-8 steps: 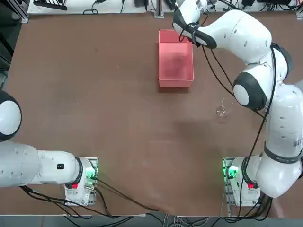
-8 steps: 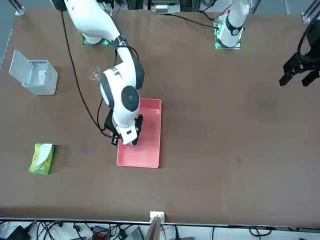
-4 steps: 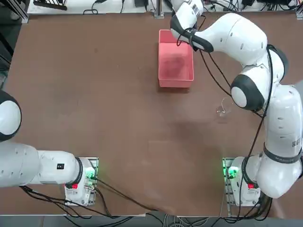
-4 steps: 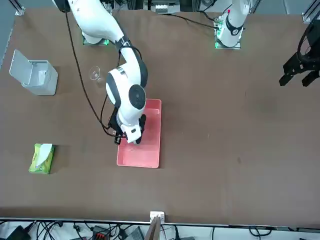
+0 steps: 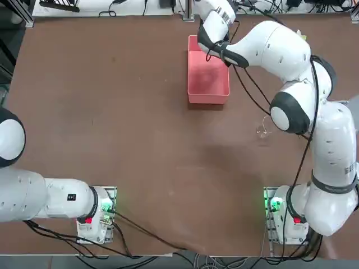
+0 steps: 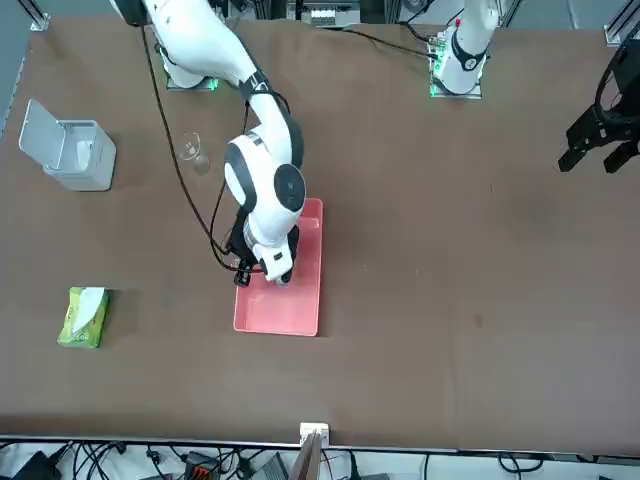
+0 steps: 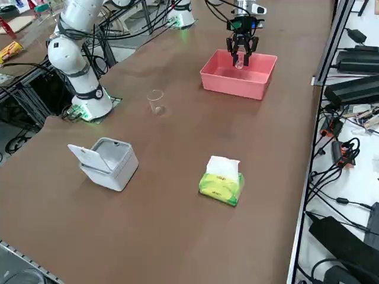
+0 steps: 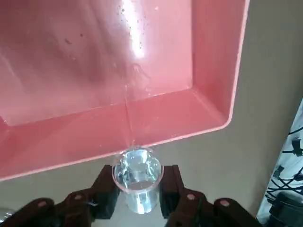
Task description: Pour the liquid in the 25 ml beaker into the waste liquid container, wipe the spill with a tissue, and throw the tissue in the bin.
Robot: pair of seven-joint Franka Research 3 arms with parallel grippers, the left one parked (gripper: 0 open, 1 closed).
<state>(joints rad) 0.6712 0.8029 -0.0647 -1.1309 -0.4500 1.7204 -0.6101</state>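
Glass in hand, the right pincer (image 8: 138, 196) clamps its two fingers on the 25 ml beaker (image 8: 137, 176) and holds it tipped above the near rim of the pink tray (image 8: 208, 75), which appears to serve as the waste liquid container. Seen from the right side, the pincer (image 7: 240, 57) hangs over the tray's (image 7: 220, 80) far half, well clear of the bench (image 7: 177, 148).

Pouring looks to be the step in hand, and it has begun: the beaker is tipped and a thin stream runs from it onto the tray floor. To do it well, the arm would best bring the beaker's lip fully inside the tray wall before tipping further, keep it low, and roll the wrist slowly so the thin stream lands on the tray floor rather than on the rim or the bench. A firm hold matters, since so small a glass could slip between the fingers as it tilts.

Elsewhere on the bench stand a larger glass beaker (image 7: 156, 101), an open white bin (image 7: 106, 161) and a yellow-green tissue pack (image 7: 222, 181), with a white tissue (image 7: 223, 165) standing out of its top, ready for the wiping to come.
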